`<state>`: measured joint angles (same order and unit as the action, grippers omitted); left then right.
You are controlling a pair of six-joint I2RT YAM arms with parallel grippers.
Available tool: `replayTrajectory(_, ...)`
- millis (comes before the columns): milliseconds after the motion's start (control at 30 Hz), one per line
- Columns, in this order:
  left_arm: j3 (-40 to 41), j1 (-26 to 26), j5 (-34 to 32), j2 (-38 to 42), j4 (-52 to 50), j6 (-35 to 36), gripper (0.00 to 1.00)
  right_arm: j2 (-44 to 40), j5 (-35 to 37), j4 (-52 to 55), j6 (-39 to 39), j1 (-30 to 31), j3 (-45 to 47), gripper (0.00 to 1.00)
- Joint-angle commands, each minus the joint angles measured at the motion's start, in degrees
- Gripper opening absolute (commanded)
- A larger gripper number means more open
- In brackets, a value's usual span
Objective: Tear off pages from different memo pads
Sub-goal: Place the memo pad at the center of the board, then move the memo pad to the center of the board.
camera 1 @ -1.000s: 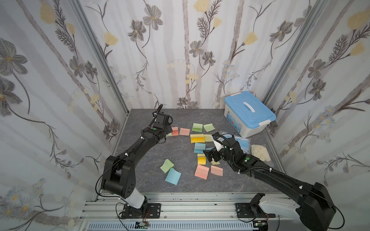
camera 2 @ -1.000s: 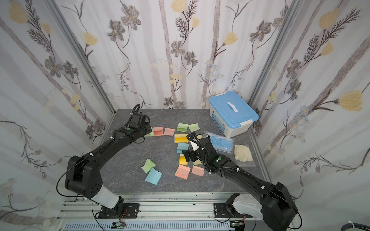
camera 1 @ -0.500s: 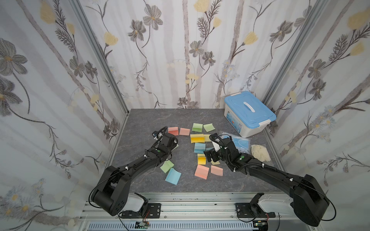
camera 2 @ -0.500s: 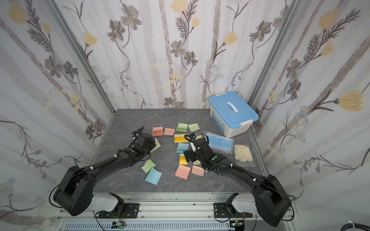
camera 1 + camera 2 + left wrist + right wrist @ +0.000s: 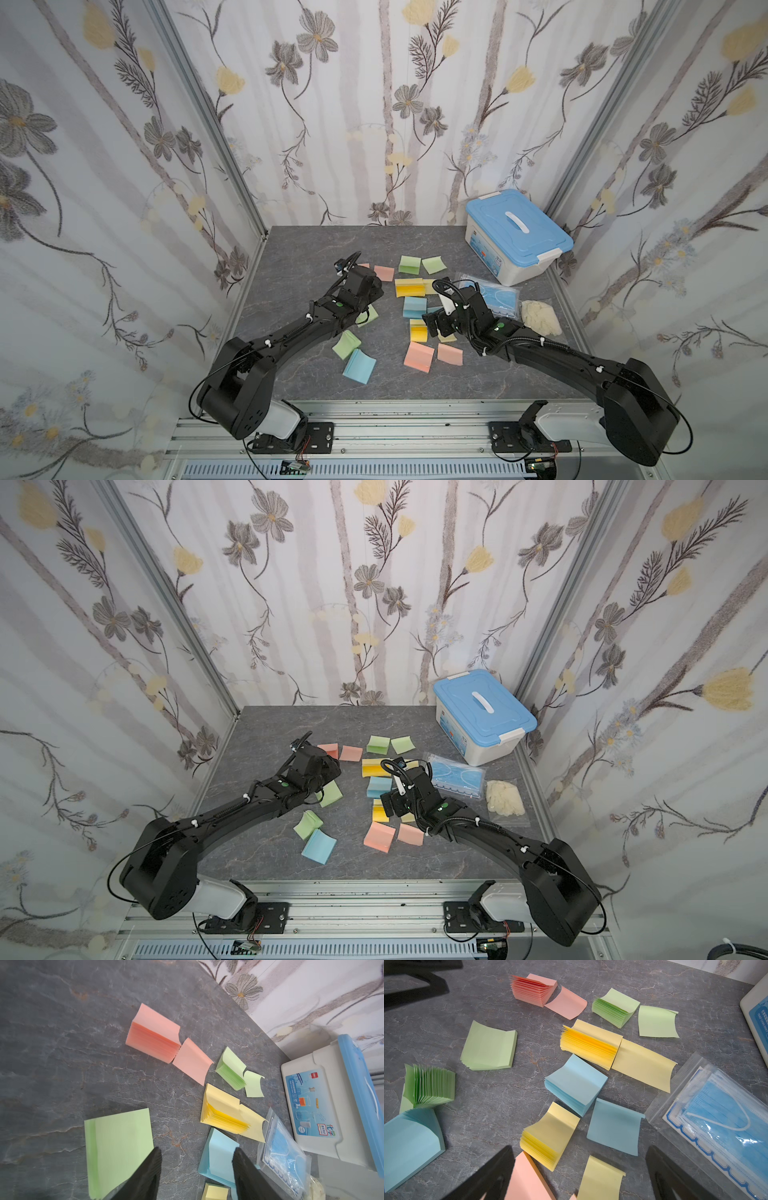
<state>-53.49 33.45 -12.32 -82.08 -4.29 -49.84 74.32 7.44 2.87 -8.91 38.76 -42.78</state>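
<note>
Several memo pads in green, salmon, yellow and blue lie across the grey table (image 5: 291, 257), with single pages beside some of them. My left gripper (image 5: 197, 1153) is open with table and parts of a blue pad and a yellow pad showing between its fingers. A green pad (image 5: 118, 1151) lies flat just outside one finger; the same green pad (image 5: 369, 314) shows beside the left gripper (image 5: 363, 297) in a top view. My right gripper (image 5: 579, 1153) is wide open above a yellow pad (image 5: 550, 1136), a yellow page (image 5: 602, 1180) and a salmon pad (image 5: 527, 1178), touching none. A blue page (image 5: 614, 1126) lies next to a blue pad (image 5: 575, 1082).
A white box with a blue lid (image 5: 517, 235) stands at the back right. A clear packet of blue masks (image 5: 496, 297) and a pale bundle in a clear bag (image 5: 540, 318) lie in front of it. A fanned green pad (image 5: 346, 345) and a blue pad (image 5: 359, 366) sit near the front.
My left gripper has come from the back left towards the middle with the green pad, then opened; the pad now lies on the table. The right gripper has shifted slightly and stays open.
</note>
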Motion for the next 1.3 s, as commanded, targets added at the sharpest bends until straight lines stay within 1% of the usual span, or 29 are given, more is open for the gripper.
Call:
replayTrajectory(0,-0.91,-2.15,-0.37,2.0,-7.2,11.31,0.59,0.46,-1.77,-1.22,-0.18,0.08,-0.71,1.0)
replayTrajectory(133,-0.96,-9.93,10.18,-0.48,-7.62,16.31,0.54,0.9,-3.28,-1.21,-0.67,0.08,-1.07,1.0)
replayTrajectory(233,-0.86,-13.98,15.77,-4.54,-5.6,17.26,0.52,1.22,-4.16,-1.07,-0.72,0.24,-1.34,1.0)
replayTrajectory(433,-5.95,-18.52,22.71,-16.21,-3.67,17.19,0.48,0.93,-4.5,-0.84,-0.66,0.56,-1.61,1.0)
replayTrajectory(533,-7.9,-19.88,26.03,-20.87,-1.82,16.54,0.49,0.83,-4.45,-0.64,-0.41,0.7,-1.67,1.0)
replayTrajectory(633,-9.04,-20.0,27.84,-23.66,-1.63,15.82,0.51,0.65,-4.28,-0.55,-0.15,0.7,-1.67,1.0)
replayTrajectory(733,-7.22,-20.01,30.05,-24.31,0.48,13.6,0.53,0.34,-4.1,-0.34,0.14,0.78,-1.65,1.0)
replayTrajectory(1000,2.21,-18.34,32.16,-20.18,4.17,10.04,0.53,-0.05,-4.1,-0.13,0.21,0.76,-1.69,1.0)
replayTrajectory(1067,5.33,-16.86,32.95,-17.35,5.96,8.22,0.53,0.03,-4.01,0.03,0.32,0.79,-1.69,1.0)
replayTrajectory(1167,8.79,-13.22,31.5,-12.78,7.04,5.82,0.54,0.2,-4.01,0.04,0.32,0.79,-1.77,1.0)
replayTrajectory(1267,9.58,-9.2,30.67,-10.05,7.47,4.37,0.56,0.29,-3.85,0.03,0.29,0.78,-1.78,1.0)
